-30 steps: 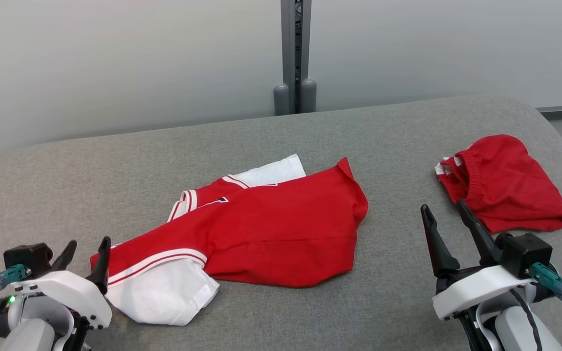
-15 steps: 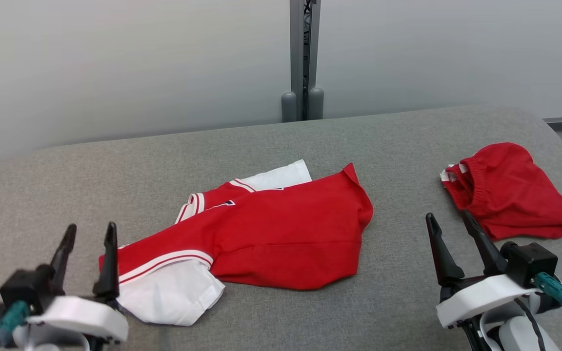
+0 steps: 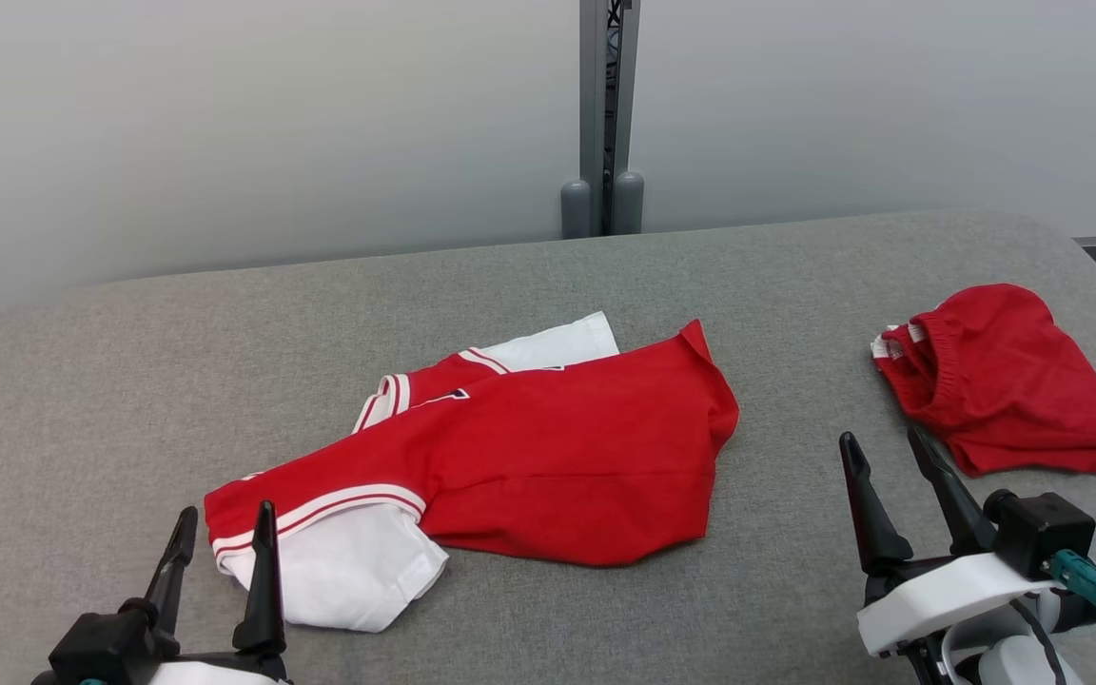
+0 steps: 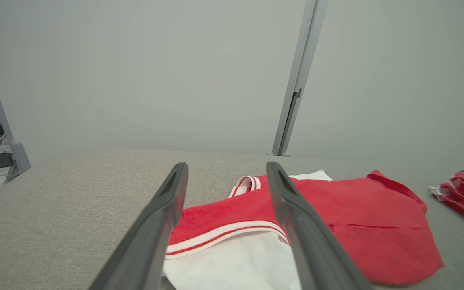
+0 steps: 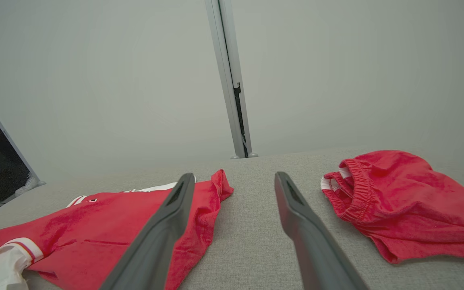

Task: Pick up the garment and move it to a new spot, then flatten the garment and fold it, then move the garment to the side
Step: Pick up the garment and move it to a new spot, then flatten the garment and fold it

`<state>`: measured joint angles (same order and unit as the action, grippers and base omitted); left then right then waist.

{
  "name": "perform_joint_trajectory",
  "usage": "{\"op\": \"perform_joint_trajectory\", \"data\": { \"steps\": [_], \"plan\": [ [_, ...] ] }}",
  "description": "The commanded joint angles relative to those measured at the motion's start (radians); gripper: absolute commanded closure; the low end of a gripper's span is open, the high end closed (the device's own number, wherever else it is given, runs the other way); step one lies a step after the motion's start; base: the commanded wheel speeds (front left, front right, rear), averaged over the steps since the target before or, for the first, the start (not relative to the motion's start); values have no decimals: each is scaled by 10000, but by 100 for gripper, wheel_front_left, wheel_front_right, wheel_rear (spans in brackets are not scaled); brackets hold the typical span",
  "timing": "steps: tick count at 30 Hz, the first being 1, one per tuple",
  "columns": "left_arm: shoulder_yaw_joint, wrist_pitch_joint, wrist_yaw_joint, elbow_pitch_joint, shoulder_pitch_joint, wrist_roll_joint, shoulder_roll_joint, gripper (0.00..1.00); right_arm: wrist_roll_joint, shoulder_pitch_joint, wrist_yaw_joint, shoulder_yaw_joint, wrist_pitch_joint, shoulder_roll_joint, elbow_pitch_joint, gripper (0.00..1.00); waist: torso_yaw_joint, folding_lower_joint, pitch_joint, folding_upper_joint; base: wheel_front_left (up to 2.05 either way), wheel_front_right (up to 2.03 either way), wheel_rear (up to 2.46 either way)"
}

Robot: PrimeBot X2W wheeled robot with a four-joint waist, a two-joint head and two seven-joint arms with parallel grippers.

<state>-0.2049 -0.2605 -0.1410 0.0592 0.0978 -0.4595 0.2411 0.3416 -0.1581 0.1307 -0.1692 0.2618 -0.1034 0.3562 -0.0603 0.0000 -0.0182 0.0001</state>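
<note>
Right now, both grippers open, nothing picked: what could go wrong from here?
1. The shirt lies doubled over itself; the left gripper, open near its white sleeve, may pinch one layer and drag it bunched.
2. The red shorts lie beyond the open right gripper; it could snag the wrong garment.

The head view has shifted, so everything sits slightly further toward 4 o'clock. The left gripper has rolled from a sideways tilt to upright, both fingers pointing to 12 o'clock. It has also dropped toward 6 o'clock in the frame, its tips now overlapping the shirt's 7 o'clock corner.
</note>
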Motion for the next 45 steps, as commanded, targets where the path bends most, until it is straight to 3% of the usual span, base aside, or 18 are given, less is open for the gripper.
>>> {"op": "perform_joint_trajectory", "data": {
  "steps": [1,11,22,33,34,35,36,37,45],
  "plan": [
    [87,-63,40,34,-80,71,51,0,-49,-23,2,10,46,-78,-6,0,13,0,0,-1,0,0,0],
    [136,-57,456,216,-350,354,-239,0,327,-192,2,-294,-19,-206,370,0,234,0,40,-1,0,0,0],
    [-193,-58,798,454,-884,543,-455,0,2309,-1912,2,-1484,-1915,-1278,2660,0,1751,0,716,-1,0,0,0],
    [-91,-59,1043,702,-1314,636,-632,0,4060,-3656,2,-2174,-3258,-1710,4717,0,2448,0,1281,-1,0,0,0],
    [-67,-59,1079,710,-1349,643,-640,0,4207,-3743,2,-2246,-3326,-1715,4786,16,2471,0,1309,-1,0,0,0],
    [-45,-59,1079,722,-1363,656,-649,0,4342,-3807,2,-2329,-3314,-1728,4825,51,2487,0,1335,-1,0,0,0],
    [-17,-59,1108,740,-1364,666,-660,0,4445,-3861,2,-2425,-3310,-1765,4859,70,2496,0,1356,-1,0,0,0],
    [6,-59,1137,760,-1365,661,-668,0,4561,-3905,2,-2521,-3296,-1785,4877,100,2498,0,1370,-1,0,0,0],
    [179,-59,1213,932,-1360,768,-696,0,5371,-4022,2,-3222,-3212,-1928,4825,100,2283,0,1195,-1,0,0,0]
  ]
}}
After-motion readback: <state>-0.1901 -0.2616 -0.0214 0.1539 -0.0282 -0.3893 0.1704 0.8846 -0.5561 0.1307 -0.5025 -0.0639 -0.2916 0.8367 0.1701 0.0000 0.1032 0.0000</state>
